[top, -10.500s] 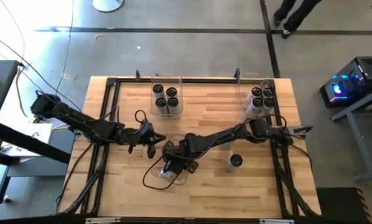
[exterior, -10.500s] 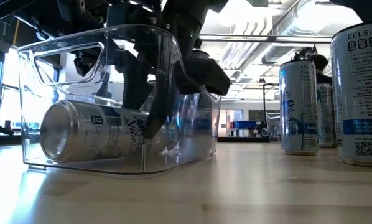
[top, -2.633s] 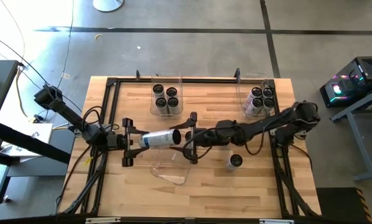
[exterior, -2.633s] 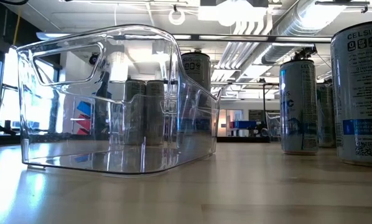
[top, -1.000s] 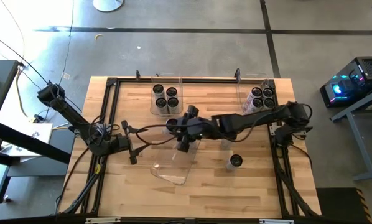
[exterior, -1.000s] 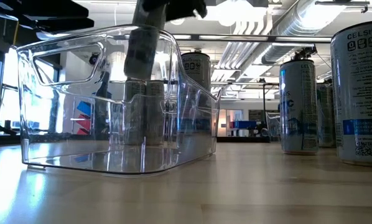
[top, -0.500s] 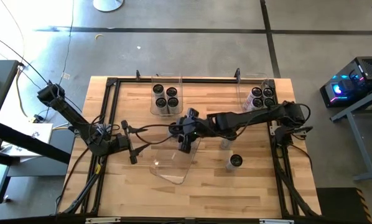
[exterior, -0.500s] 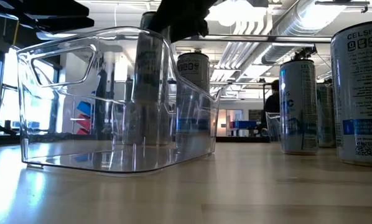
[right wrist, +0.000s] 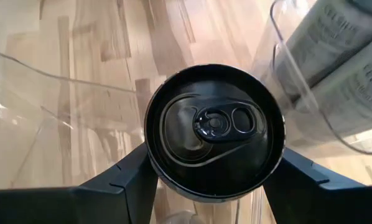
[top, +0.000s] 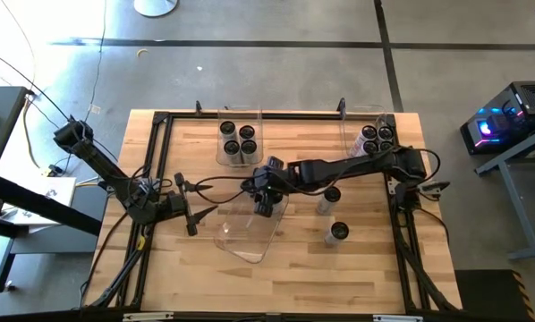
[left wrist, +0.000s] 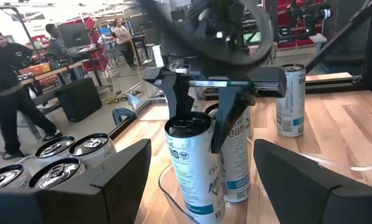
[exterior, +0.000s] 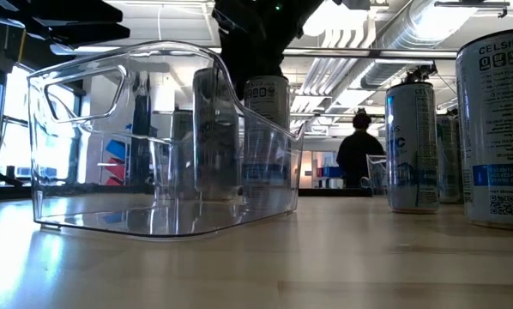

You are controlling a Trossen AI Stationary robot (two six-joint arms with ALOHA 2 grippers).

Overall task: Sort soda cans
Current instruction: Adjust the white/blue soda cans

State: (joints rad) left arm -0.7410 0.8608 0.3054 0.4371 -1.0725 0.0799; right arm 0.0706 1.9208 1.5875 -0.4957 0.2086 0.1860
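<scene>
My right gripper is shut on one soda can, which stands upright inside the clear bin at the table's middle. The low view shows the can through the bin's wall; whether its base touches the bin's floor I cannot tell. My left gripper waits open to the left of the bin, level and pointing at it. Two loose cans stand on the table to the right of the bin. My right gripper pinches the can between its two fingers, which sit on opposite sides of the wall just under the top rim. The fingers slant down from above and from the table's right. The can is upright, its lower part inside the clear bin.
Two more clear bins stand at the far edge, one left of centre and one at the right, each holding several upright cans. A black frame runs round the table. A person stands in the room beyond.
My right gripper has come down toward the clear bin and tipped further downward, still shut on the can. The can was tilted above the bin's rim; it now stands upright, low inside the bin.
</scene>
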